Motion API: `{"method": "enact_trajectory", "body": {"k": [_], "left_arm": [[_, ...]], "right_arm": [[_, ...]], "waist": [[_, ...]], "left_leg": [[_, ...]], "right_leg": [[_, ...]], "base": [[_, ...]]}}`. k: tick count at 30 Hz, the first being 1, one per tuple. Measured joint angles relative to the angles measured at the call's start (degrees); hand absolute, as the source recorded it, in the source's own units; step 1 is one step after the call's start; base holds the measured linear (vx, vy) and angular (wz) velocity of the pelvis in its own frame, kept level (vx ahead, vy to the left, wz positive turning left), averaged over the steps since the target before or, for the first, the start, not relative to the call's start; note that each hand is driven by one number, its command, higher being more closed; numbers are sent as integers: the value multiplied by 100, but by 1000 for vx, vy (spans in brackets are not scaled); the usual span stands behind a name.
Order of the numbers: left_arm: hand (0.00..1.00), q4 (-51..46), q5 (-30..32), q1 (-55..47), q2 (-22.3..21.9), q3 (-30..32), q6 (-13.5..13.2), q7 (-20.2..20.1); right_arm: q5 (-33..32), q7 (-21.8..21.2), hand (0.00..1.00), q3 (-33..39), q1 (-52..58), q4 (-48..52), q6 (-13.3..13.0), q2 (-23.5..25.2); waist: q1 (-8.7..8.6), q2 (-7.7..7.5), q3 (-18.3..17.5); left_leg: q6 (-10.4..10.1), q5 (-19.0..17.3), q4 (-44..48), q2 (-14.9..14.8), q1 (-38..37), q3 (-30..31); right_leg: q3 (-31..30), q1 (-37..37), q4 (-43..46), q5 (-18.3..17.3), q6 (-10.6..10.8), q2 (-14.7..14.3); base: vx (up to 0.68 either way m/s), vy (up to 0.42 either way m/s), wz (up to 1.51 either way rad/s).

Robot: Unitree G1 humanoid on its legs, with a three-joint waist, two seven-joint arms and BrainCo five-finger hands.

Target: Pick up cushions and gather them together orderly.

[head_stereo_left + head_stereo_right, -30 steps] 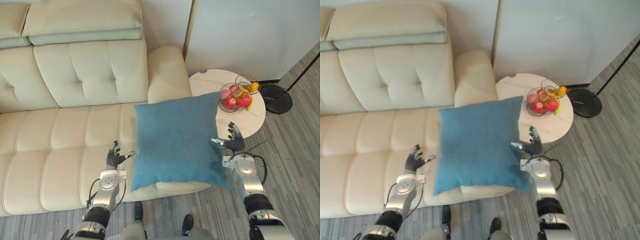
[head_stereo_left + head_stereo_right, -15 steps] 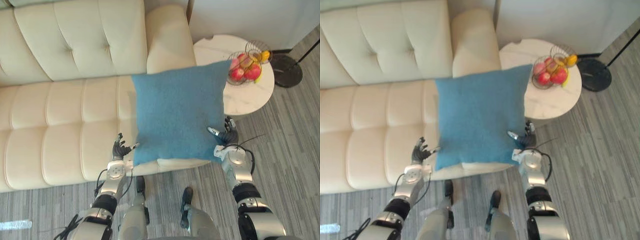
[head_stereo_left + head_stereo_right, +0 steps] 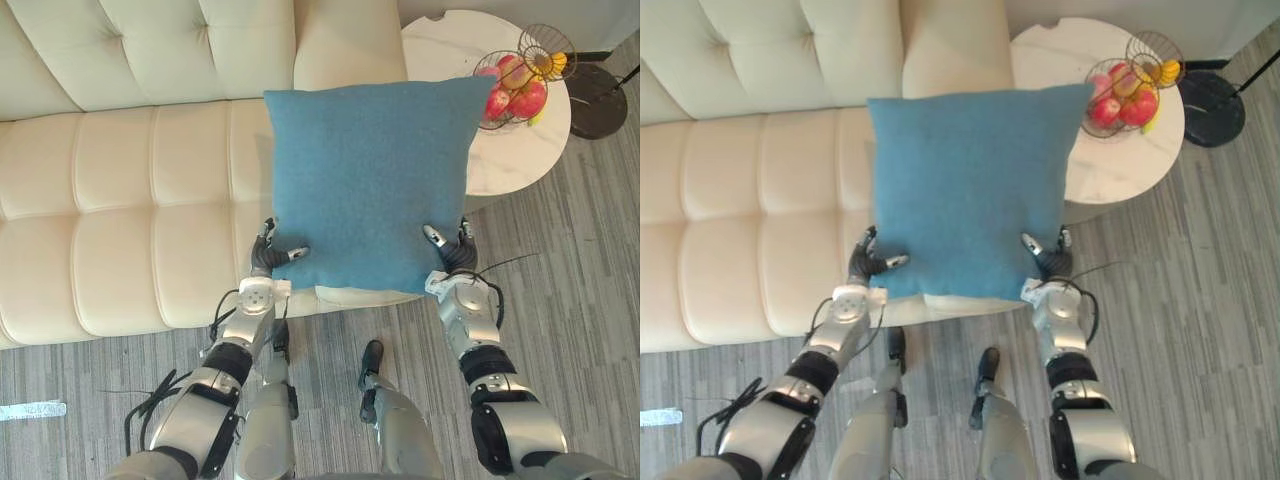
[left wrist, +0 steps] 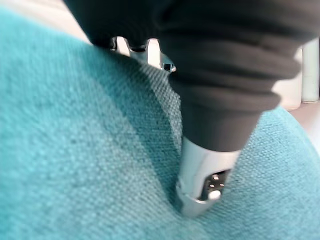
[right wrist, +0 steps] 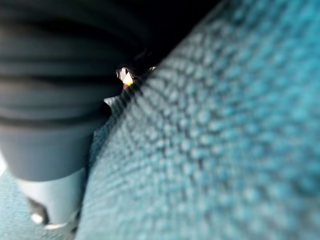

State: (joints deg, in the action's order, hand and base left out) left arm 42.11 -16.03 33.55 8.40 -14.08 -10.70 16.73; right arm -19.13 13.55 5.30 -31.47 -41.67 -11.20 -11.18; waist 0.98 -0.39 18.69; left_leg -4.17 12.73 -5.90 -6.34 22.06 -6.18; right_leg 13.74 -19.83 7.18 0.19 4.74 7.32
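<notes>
A square blue cushion (image 3: 365, 180) lies over the right end of the cream sofa (image 3: 120, 200), its near edge just short of the seat front. My left hand (image 3: 265, 262) is at its near left corner, fingers straight beside the edge and the thumb (image 4: 205, 175) pressed into the blue fabric (image 4: 75, 150). At the near right corner my right hand (image 3: 455, 258) stands the same way, fingers upright along the edge and thumb resting on the cushion (image 5: 225, 150). Both hands are open against it.
A round white side table (image 3: 440, 45) stands right of the sofa arm, partly under the cushion's far right corner. On it sits a wire basket (image 3: 515, 95) of red and yellow fruit. A dark round lamp base (image 3: 600, 100) is on the grey floor beyond.
The camera has tipped down, shifting the whole scene. My left hand has come in from beside the cushion to touch its near left corner. The right hand has stayed at the near right corner.
</notes>
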Motion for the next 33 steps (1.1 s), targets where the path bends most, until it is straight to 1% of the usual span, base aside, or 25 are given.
{"method": "enact_trajectory", "body": {"k": [1,5,8,12,15,17,18,21,23,24,26,27,30,32,33], "left_arm": [[100,-85,-75,11,3,-43,-34,72],[100,-257,-343,126,3,-173,-128,140],[100,-561,-562,171,2,-226,-240,183],[100,-964,-675,177,-2,-369,-287,193],[100,-1296,-748,65,-11,-482,-288,194],[100,-1816,-849,-407,-14,-621,-290,193],[100,-1891,-866,-483,-15,-642,-291,192],[100,-2276,-1076,-1167,-25,-755,-293,144],[100,-2383,-1191,-1410,-26,-812,-289,111],[100,-2582,-1331,-1726,-25,-837,-274,44],[100,-2744,-1334,-1982,-26,-850,-262,-12],[100,-2944,-1334,-2237,-25,-852,-261,-78],[100,-3332,-1334,-2561,-21,-855,-262,-123],[100,-3657,-1335,-2902,-19,-855,-266,-171],[100,-3736,-1334,-2969,-22,-854,-266,-178]], "right_arm": [[-87,0,100,-2,-9,0,-46,0],[-190,0,100,-1,-17,16,-124,-15],[-238,0,100,-2,-23,23,-152,-13],[-349,0,100,-33,13,79,-158,-13],[-350,2,100,-64,323,472,-98,1],[-350,2,100,-104,877,1013,-79,46],[-350,2,100,-103,955,1088,-75,59],[-348,1,100,-106,1615,1699,-71,252],[-349,1,100,-104,1886,1969,-66,319],[-346,0,100,-104,2198,2269,-56,411],[-338,-5,100,-109,2426,2484,-51,471],[-330,-11,100,-136,2635,2688,-49,504],[-190,-20,100,-169,2882,3036,-50,533],[-90,-43,100,-275,3115,3342,-57,536],[-90,-46,100,-299,3167,3413,-58,537]], "waist": [[19,5,3],[66,13,9],[91,16,11],[103,16,11],[115,16,10],[107,20,2],[105,22,1],[51,32,-71],[16,41,-172],[-32,37,-199],[-47,43,-319],[-46,58,-519],[-48,97,-675],[-49,177,-982],[-51,194,-1022]], "left_leg": [[0,0,0,3,-1,-25],[-8,5,0,-11,-4,-19],[-7,5,0,-9,-11,-17],[-8,5,1,-5,-51,-40],[-9,4,1,5,-248,-85],[-58,-51,-2,8,-564,-79],[-63,-72,-3,5,-598,-78],[-97,-166,-3,-30,-840,-75],[-93,-181,-3,-26,-878,-75],[-89,-222,-3,-13,-1067,-77],[-100,-259,-2,-3,-1156,-85],[-109,-275,-2,-3,-1179,-94],[-124,-318,-2,-7,-1392,-96],[-128,-360,-2,-12,-1507,-101],[-128,-360,-3,-1,-1527,-99]], "right_leg": [[-37,-31,38,-11,-4,2],[-39,-39,76,-36,-26,-10],[-40,-42,105,-51,-28,-6],[-74,-9,108,-56,-28,-3],[-154,175,59,-59,-24,0],[-165,502,27,-135,-2,0],[-164,542,26,-154,1,-3],[-166,813,-54,-188,-4,-49],[-157,878,-92,-188,-1,-48],[-144,1109,-165,-194,9,-40],[-146,1202,-185,-209,27,-28],[-157,1230,-217,-212,32,-27],[-146,1498,-324,-212,32,-43],[-153,1629,-378,-213,32,-47],[-147,1652,-387,-213,33,-46]], "base": [[22,2,-8],[4,0,-1],[11,-3,0],[42,-5,-1],[60,-4,-5],[65,-10,2],[44,-9,2],[43,-10,-2],[33,5,2],[90,16,6],[74,14,0],[61,5,-2],[55,1,0],[36,5,-2],[0,0,0]]}}
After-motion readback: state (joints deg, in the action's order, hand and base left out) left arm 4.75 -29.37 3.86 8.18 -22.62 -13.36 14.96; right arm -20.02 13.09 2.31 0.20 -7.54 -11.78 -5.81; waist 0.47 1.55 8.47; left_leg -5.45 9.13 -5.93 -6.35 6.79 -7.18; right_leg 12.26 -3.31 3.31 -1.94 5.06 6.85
